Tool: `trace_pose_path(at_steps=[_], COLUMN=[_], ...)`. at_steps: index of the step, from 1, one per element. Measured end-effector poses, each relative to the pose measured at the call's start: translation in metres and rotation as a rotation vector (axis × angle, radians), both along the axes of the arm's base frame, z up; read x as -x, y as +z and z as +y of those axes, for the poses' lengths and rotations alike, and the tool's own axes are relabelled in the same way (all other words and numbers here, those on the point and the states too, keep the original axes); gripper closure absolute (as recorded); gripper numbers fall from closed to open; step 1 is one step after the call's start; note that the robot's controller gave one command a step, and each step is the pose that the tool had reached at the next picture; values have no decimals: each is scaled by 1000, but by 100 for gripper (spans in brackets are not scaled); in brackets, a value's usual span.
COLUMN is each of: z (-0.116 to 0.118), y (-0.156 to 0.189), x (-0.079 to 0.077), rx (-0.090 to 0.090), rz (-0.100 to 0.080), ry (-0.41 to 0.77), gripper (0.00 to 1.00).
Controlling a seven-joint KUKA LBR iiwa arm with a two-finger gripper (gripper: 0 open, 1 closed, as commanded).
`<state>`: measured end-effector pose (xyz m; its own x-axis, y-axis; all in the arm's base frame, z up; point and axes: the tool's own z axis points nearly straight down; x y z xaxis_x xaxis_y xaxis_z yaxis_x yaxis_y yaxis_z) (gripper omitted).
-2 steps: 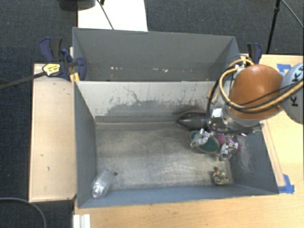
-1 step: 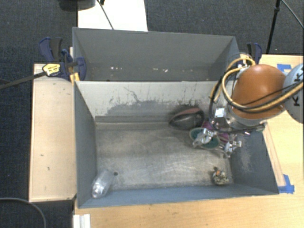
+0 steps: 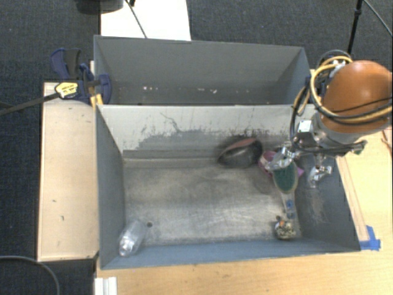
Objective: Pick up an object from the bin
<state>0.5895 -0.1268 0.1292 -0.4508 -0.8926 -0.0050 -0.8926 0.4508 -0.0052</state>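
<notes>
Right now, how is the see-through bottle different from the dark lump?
The bottle is clear; the dark lump is nearly black. The bottle lies in the near left corner; the dark lump lies by the back wall. Both rest on the bin floor.

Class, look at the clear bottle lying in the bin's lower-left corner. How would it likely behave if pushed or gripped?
The clear bottle lies on its side, so a push would probably roll it. It looks see-through and empty, so likely light. It seems plastic, so a squeeze may dent it.
</notes>
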Motion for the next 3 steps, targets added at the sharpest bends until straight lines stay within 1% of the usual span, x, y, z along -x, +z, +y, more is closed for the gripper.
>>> trace_pose_path(at_steps=[1,2,3], z=[5,-4,3], y=[-44,-46,77], x=[-4,-2,11], rx=[-17,-5,4], rz=[6,13,-3], ry=[214,207,225], gripper=[0,100,100])
